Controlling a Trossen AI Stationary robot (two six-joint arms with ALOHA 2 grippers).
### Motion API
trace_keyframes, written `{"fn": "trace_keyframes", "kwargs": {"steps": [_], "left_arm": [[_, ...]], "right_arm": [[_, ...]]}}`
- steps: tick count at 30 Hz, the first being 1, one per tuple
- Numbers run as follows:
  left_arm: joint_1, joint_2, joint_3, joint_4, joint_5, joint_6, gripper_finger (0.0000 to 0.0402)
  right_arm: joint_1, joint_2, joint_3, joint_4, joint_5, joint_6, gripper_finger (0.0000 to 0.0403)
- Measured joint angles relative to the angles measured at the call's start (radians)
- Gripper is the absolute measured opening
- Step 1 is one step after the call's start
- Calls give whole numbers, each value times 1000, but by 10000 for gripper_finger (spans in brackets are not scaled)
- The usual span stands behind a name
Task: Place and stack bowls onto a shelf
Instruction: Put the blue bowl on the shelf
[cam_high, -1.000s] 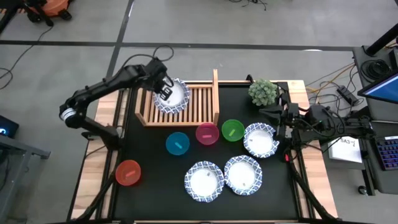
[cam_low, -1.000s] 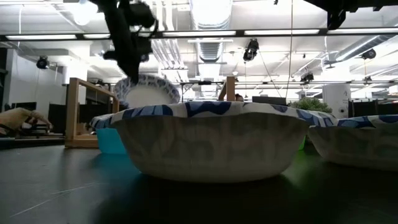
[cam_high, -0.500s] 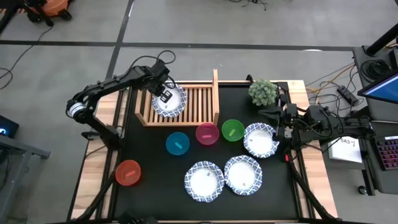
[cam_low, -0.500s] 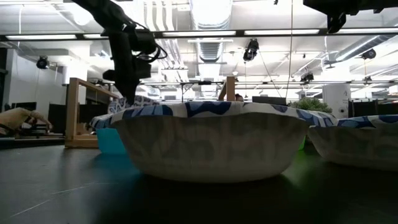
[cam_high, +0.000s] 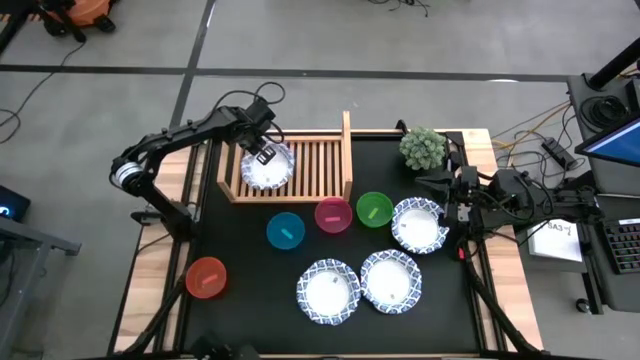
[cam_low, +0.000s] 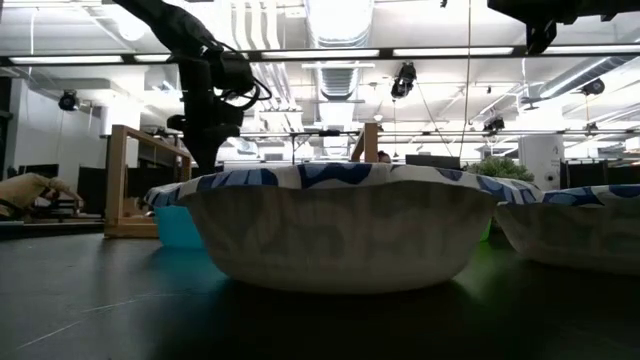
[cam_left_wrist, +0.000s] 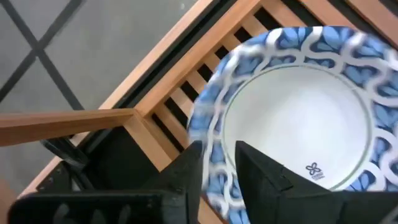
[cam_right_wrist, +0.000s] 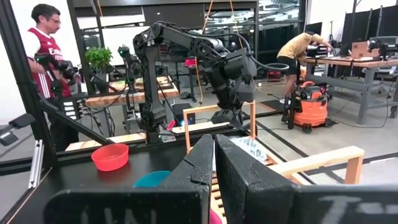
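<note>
Wooden shelf (cam_high: 300, 168) has just one patterned bowl (cam_high: 266, 168) on it, near its left end. It sits flat, open side up. My left gripper (cam_left_wrist: 219, 163) is open at its rim. My right gripper (cam_right_wrist: 212, 163) waits, pressed shut, at the bench's right side. Seven bowls are left on the bench (cam_high: 250, 290).
</note>
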Motion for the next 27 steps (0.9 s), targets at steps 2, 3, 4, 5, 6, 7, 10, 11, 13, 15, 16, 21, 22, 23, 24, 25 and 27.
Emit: {"fn": "trace_keyframes", "kwargs": {"steps": [2,3,4,5,6,7,10,11,13,15,16,21,22,23,24,25,27], "left_arm": [[0,1,0,6,-22,0,91],[0,1,0,8,-24,0,95],[0,1,0,7,-24,0,98],[0,1,0,7,-24,0,100],[0,0,0,7,-23,0,102],[-3,-2,0,5,-23,-1,103],[-24,-11,0,-4,16,-8,102],[-34,-14,0,-8,39,-9,102],[-59,-24,0,-12,94,-17,100],[-91,-39,0,-16,146,-27,98],[-112,-46,0,-18,165,-35,98],[-247,-82,0,-44,189,-51,98],[-280,-88,0,-51,189,-57,98],[-315,-92,0,-57,190,-64,98],[-351,-97,0,-63,190,-70,98],[-388,-101,0,-72,191,-72,98],[-467,-109,0,-80,191,-73,98]], "right_arm": [[0,0,0,0,0,8,9],[0,0,0,1,0,15,9],[0,0,0,1,0,24,9],[0,0,0,1,0,35,9],[0,0,0,1,-1,46,9],[0,0,0,0,-3,62,9],[0,0,0,-4,-9,100,9],[0,0,0,-4,-9,113,9],[0,0,0,-4,-9,131,9],[0,0,0,-5,-10,141,9],[0,0,0,-5,-10,149,9],[0,0,0,-9,-11,159,9],[0,0,0,-8,-11,159,9],[0,0,0,-9,-11,159,9],[0,1,0,-9,-11,159,9],[0,1,0,-10,-11,159,9],[0,4,0,-12,-11,159,9]]}}
